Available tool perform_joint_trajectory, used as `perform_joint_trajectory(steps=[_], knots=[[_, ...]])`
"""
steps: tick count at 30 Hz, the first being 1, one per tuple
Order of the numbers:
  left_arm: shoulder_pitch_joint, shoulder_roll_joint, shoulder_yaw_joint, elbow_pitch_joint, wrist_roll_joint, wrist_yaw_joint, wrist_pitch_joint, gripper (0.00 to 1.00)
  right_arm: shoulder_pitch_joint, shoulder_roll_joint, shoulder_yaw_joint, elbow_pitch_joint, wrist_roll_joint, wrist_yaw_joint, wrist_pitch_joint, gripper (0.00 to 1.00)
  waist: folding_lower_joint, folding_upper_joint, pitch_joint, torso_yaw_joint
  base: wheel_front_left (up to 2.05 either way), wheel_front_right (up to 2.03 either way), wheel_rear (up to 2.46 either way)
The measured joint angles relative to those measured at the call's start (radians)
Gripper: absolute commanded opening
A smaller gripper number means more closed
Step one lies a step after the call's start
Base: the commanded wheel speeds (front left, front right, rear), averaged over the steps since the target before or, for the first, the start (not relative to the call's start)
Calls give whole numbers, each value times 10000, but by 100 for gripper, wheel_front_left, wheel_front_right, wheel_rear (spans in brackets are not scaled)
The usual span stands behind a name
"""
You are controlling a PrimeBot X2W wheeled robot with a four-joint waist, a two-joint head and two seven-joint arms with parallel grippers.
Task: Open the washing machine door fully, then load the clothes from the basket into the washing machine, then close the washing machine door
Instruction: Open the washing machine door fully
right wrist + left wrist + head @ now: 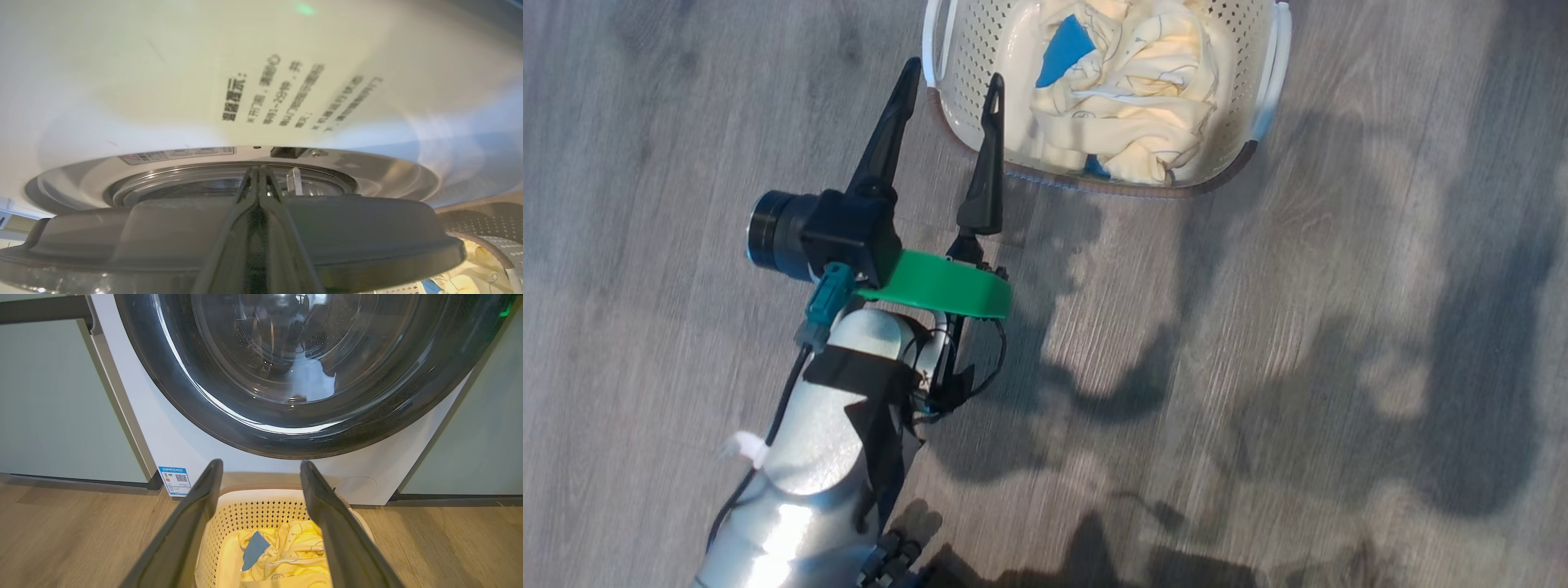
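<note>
- 2 pincers are at work. The right pincer (259, 172) has its fingers pressed together around nothing, and its tip reaches over the dark rim of the washing machine door (367, 228) toward the gap behind it.
- The door stands only slightly off the white front of the washing machine (122, 81), so opening looks barely begun.
- Whether the tip actually touches the rim cannot be told from the right wrist view.
- The left pincer (955, 72) is spread wide and empty, hovering above the floor (1258, 367) at the near corner of the basket (1245, 57).
- The clothes (1127, 90) lie bundled in the basket, which sits on the floor just in front of the machine, below the door.
- Risk 1: the closed tip has a thin purchase on a glossy curved rim, so it could slip off and let the door fall back shut.
- Risk 2: the basket sits close under the door, so a wide swing may clip it or the waiting left arm.
- Risk 3: 1 left finger hangs over the basket's rim, so a straight descent could strike the plastic and shove the basket aside.
</note>
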Motion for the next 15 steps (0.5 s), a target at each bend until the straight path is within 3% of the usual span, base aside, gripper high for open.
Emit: perform_joint_trajectory(steps=[15], knots=[[-8,-4,17,8,-88,117,0,100,179,10,228,-614,98,0,1511,0,0,0,14,-101,0,0,0]])
